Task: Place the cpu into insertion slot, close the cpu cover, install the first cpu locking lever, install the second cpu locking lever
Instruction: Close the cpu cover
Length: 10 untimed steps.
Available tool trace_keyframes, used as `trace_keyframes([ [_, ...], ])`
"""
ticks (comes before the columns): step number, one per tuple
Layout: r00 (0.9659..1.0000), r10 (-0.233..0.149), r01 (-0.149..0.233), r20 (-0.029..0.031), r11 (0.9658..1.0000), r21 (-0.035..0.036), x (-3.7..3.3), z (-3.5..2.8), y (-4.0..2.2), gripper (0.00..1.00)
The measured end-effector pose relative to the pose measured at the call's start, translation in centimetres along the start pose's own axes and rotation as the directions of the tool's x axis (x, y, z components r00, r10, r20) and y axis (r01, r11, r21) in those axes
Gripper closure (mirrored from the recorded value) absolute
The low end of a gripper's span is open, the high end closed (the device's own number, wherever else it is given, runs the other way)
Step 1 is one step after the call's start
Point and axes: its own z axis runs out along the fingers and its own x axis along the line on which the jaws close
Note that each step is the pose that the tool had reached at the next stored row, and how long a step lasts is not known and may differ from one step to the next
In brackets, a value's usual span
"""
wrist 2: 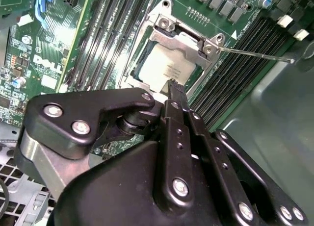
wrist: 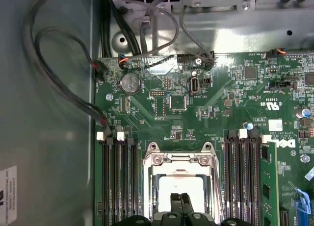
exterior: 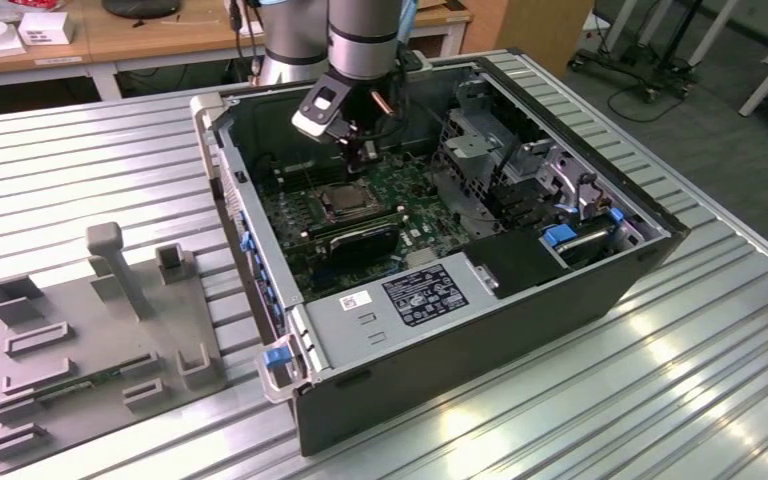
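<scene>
fingers (wrist 2: 177, 103) closed tight together, empty, tips just over cpu (wrist 2: 164, 64) seated in slot (wrist: 148, 179), cover (wrist 2: 184, 39) down on cpu edges (lever (wrist 2: 255, 55) sticking out free), memory slots (wrist: 120, 182) crowd both sides, open room above

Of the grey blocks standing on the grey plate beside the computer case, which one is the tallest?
The slim post at the far edge of the plate; it rises well above the shorter post beside it.
</scene>
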Motion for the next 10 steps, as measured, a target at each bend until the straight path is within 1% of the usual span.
trace_keyframes([
  [6,1.0000,0.000,0.000,0.0000,1.0000,-0.0001,-0.18,0.00,-0.20,0.90],
  [10,1.0000,0.000,0.000,-0.0001,1.0000,-0.0002,-0.19,0.01,-0.62,0.90],
])
